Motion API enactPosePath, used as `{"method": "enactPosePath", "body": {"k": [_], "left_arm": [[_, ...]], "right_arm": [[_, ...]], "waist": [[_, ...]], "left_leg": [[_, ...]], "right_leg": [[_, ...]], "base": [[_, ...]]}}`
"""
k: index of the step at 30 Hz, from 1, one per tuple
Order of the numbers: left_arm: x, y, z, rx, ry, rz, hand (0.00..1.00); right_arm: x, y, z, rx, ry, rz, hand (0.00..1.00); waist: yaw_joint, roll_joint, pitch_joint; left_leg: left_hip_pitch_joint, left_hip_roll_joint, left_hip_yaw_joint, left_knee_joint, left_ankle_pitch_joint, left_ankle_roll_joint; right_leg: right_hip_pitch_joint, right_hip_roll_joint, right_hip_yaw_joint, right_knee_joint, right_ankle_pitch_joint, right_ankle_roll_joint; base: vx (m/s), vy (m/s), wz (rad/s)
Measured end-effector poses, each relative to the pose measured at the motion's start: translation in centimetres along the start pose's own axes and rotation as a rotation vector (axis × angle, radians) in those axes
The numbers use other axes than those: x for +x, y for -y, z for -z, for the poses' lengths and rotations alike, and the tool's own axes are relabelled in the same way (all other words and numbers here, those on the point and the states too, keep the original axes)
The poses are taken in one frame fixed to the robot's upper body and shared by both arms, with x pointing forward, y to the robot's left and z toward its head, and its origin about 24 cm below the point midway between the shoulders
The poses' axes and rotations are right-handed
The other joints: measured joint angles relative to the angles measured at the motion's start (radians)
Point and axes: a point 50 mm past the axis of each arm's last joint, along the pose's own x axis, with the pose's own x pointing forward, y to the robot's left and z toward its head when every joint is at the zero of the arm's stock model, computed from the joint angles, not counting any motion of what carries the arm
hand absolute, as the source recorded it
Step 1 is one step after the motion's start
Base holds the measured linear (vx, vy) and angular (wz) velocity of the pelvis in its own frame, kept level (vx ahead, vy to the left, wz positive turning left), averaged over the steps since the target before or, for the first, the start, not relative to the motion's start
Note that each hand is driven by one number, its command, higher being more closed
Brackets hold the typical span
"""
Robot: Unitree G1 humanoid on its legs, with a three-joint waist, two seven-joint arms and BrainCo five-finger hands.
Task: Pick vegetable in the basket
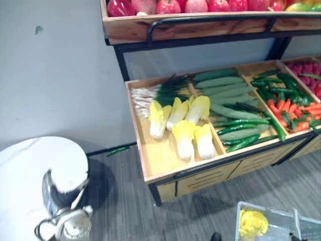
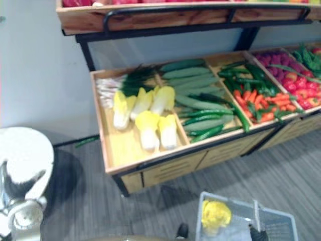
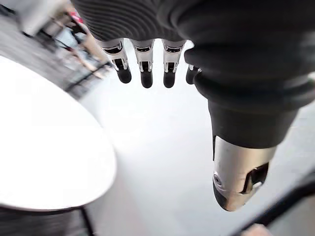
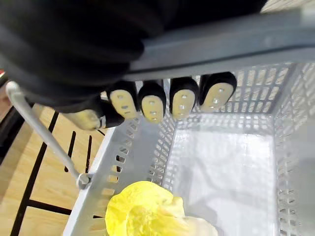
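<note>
A pale grey mesh basket (image 1: 286,221) hangs at the lower right with one yellow-white cabbage (image 4: 147,214) lying in it. My right hand (image 4: 152,101) is shut on the basket handle (image 4: 226,42), fingers curled round the bar. On the wooden stand's left bin (image 1: 155,155) lie several more yellow cabbages (image 1: 183,125) beside scallions (image 1: 150,93). Cucumbers (image 1: 225,90) fill the bin beside it. My left hand (image 3: 145,66) hovers over the white round table (image 3: 44,152) at the lower left, fingers straight, thumb out, holding nothing.
Further right on the stand are green peppers and carrots (image 1: 291,108), then red produce (image 1: 306,70). An upper shelf carries red apples (image 1: 195,6). A green vegetable (image 1: 118,149) lies on the grey floor by the wall.
</note>
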Motion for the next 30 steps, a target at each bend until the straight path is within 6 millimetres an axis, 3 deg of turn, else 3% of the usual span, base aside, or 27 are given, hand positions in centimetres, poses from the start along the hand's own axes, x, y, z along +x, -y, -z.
{"method": "enactPosePath", "body": {"k": [1, 2, 4, 5, 7, 10, 14, 20, 30], "left_arm": [[-0.2, 0.0, 1.4, 0.015, -0.057, 0.004, 0.0], [-1.2, 0.2, 5.0, 0.033, -0.22, 0.015, 0.0], [-3.1, 0.4, 9.1, 0.044, -0.434, 0.028, 0.0], [-3.9, 0.5, 10.3, 0.043, -0.502, 0.036, 0.0], [-7.5, 0.8, 13.6, 0.096, -0.687, 0.099, 0.0], [-11.0, 1.3, 15.7, 0.159, -0.817, 0.19, 0.0], [-12.6, 2.4, 16.1, 0.159, -0.86, 0.312, 0.0], [-12.3, 7.0, 13.0, 0.134, -0.687, 0.561, 0.0], [-12.6, 7.9, 12.4, 0.186, -0.617, 0.641, 0.0]], "right_arm": [[-0.1, -0.4, 0.1, 0.001, -0.001, -0.01, 1.0], [-0.3, -1.3, 0.1, -0.001, -0.002, -0.035, 1.0], [-0.6, -2.4, 0.2, 0.006, -0.006, -0.066, 1.0], [-0.6, -2.8, 0.2, 0.018, -0.009, -0.075, 1.0], [-0.9, -3.7, 0.8, 0.023, -0.038, -0.103, 1.0], [-1.1, -4.1, 1.5, 0.024, -0.07, -0.098, 1.0], [-1.3, -4.9, 1.3, -0.004, -0.059, -0.117, 1.0], [-1.7, -6.2, 1.4, -0.073, -0.047, -0.177, 1.0], [-2.1, -6.4, 2.2, -0.085, -0.074, -0.192, 1.0]], "waist": [[0.0, -0.003, -0.002], [-0.003, -0.007, -0.008], [-0.009, -0.011, -0.012], [-0.01, -0.013, -0.011], [-0.014, -0.019, -0.014], [-0.014, -0.02, -0.014], [-0.018, -0.019, -0.014], [-0.036, -0.015, -0.015], [-0.051, 0.0, -0.001]], "left_leg": [[0.003, -0.002, 0.0, -0.008, 0.005, 0.0], [0.006, -0.009, 0.0, -0.031, 0.013, -0.007], [0.012, -0.015, 0.001, -0.057, 0.025, -0.01], [0.022, -0.017, 0.001, -0.068, 0.029, -0.009], [0.038, -0.02, 0.001, -0.102, 0.048, -0.019], [0.062, -0.021, 0.01, -0.138, 0.063, -0.027], [0.091, -0.017, 0.039, -0.161, 0.071, -0.03], [0.131, -0.015, 0.081, -0.171, 0.073, -0.029], [0.161, -0.006, 0.095, -0.151, 0.052, -0.033]], "right_leg": [[0.001, -0.001, -0.001, 0.0, 0.0, 0.0], [-0.001, -0.004, -0.003, 0.0, -0.003, -0.002], [-0.007, -0.005, -0.006, 0.0, -0.006, -0.005], [-0.007, -0.005, -0.006, 0.0, -0.011, -0.004], [-0.007, -0.002, -0.006, 0.0, -0.025, -0.005], [-0.007, 0.006, 0.004, 0.0, -0.028, -0.004], [-0.007, 0.019, 0.034, 0.0, -0.024, -0.004], [-0.001, 0.031, 0.075, 0.005, -0.023, -0.003], [0.011, 0.034, 0.097, 0.04, -0.045, 0.003]], "base": [[-0.06, -0.018, 0.02], [-0.05, -0.01, 0.03], [-0.03, -0.007, 0.01], [0.0, 0.0, 0.0], [0.0, 0.0, 0.0], [0.04, -0.019, -0.08], [0.04, -0.013, -0.25], [0.02, -0.011, -0.21], [-0.01, -0.018, -0.05]]}}
